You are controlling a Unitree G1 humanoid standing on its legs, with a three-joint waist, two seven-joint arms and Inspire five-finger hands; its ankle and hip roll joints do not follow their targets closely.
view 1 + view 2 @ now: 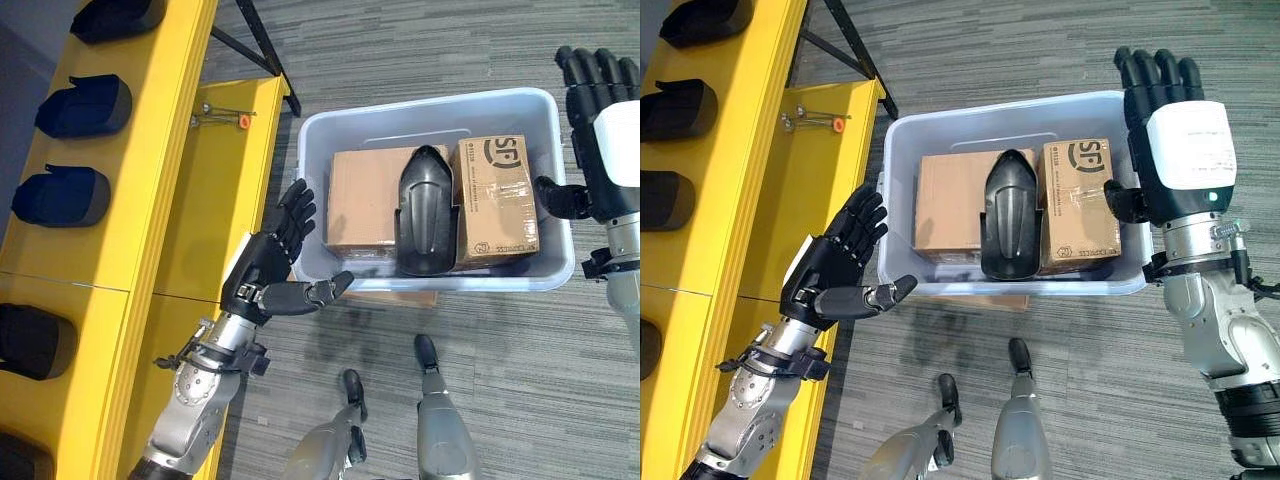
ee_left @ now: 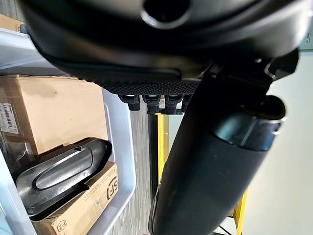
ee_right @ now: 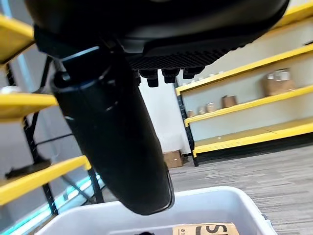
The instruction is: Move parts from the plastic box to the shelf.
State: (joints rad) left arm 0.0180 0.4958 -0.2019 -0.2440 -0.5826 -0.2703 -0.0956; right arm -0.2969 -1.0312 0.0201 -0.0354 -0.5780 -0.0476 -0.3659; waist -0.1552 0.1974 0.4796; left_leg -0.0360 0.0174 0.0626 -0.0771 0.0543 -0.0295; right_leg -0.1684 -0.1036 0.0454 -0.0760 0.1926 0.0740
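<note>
Where grey striped carpet (image 1: 450,40) runs beside a yellow shelf (image 1: 160,150) on the left, dark parts (image 1: 62,195) are seen lined along the shelf's far-left tier. A pale plastic box (image 1: 520,105) is set on the carpet right of the shelf, and two cardboard boxes (image 1: 365,195) with a black part (image 1: 428,210) between them are held inside. The left hand (image 1: 268,268) is held at the box's near-left corner and the right hand (image 1: 1175,150) at its right wall, fingers spread, nothing grasped.
</note>
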